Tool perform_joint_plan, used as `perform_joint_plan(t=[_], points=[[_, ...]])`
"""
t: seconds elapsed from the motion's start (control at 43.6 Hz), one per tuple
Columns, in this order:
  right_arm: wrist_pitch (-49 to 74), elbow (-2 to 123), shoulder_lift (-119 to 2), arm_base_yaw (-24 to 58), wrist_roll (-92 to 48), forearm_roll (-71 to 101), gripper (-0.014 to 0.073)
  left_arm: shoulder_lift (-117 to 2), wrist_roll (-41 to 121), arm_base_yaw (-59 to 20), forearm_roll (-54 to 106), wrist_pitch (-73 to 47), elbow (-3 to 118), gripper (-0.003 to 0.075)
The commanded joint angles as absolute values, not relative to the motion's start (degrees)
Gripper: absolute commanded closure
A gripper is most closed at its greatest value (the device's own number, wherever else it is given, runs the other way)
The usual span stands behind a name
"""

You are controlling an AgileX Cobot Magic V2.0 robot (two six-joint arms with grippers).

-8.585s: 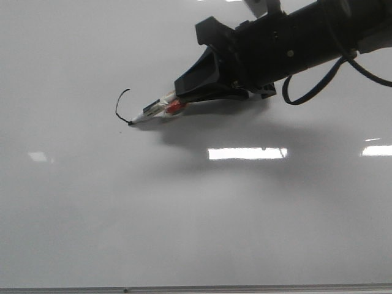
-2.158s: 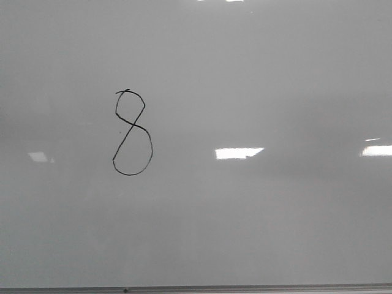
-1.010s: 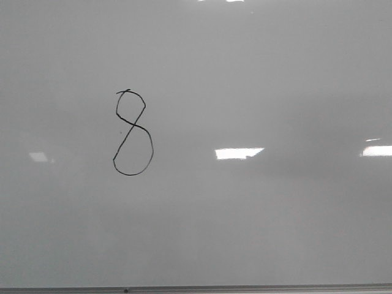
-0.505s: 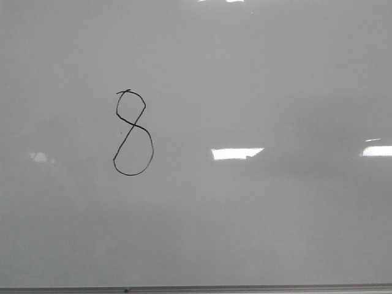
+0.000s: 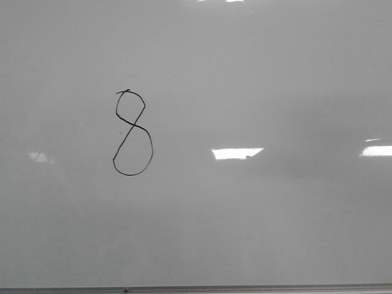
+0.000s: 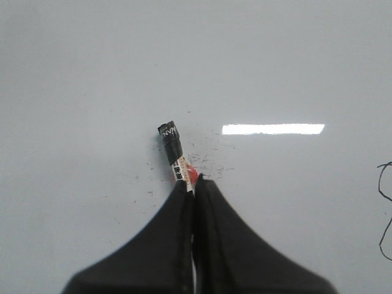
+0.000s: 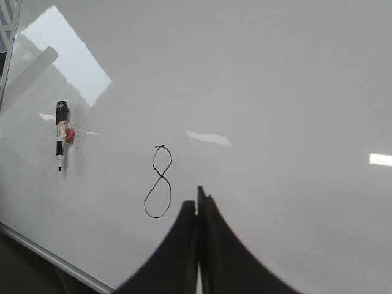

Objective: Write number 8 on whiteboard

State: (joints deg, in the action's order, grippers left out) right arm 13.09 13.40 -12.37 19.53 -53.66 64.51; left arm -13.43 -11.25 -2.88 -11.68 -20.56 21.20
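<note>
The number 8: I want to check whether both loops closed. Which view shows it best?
The front view: the number 8 faces the camera whole, both loops closed, on the whiteboard. The right wrist view shows it whole but smaller and slanted. The left wrist view catches only a cut-off stroke at the edge.

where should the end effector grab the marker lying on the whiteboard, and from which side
Probably mid-barrel on the marker, near its red patch, between the two black ends. It appears to lie flat on the whiteboard, so come straight at the board face, with the jaws set across the marker's long axis.
</note>
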Motion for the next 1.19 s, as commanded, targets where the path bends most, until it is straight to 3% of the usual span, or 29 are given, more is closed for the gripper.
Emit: perform_joint_plan(t=[0.0,0.528,0.689,1.171], points=[[10.9,15.1,-12.9,19.1,-53.7,65.8,0.0661,-14.0,-11.6,-3.4,-11.7,-16.4,22.8,0.0741],[10.9,15.1,-12.9,19.1,-53.7,65.8,0.0661,-12.3,-10.4,-3.4,-9.8,-13.0,21.4,0.0741],[11.1,15.1,-12.9,19.1,-53.7,65.8,0.0661,-7.7,0.7,-3.4,0.0,-9.2,16.7,0.0741],[11.3,15.1,-12.9,19.1,-53.7,65.8,0.0661,1.2,0.7,1.6,0.0,-7.3,1.3,0.0741]])
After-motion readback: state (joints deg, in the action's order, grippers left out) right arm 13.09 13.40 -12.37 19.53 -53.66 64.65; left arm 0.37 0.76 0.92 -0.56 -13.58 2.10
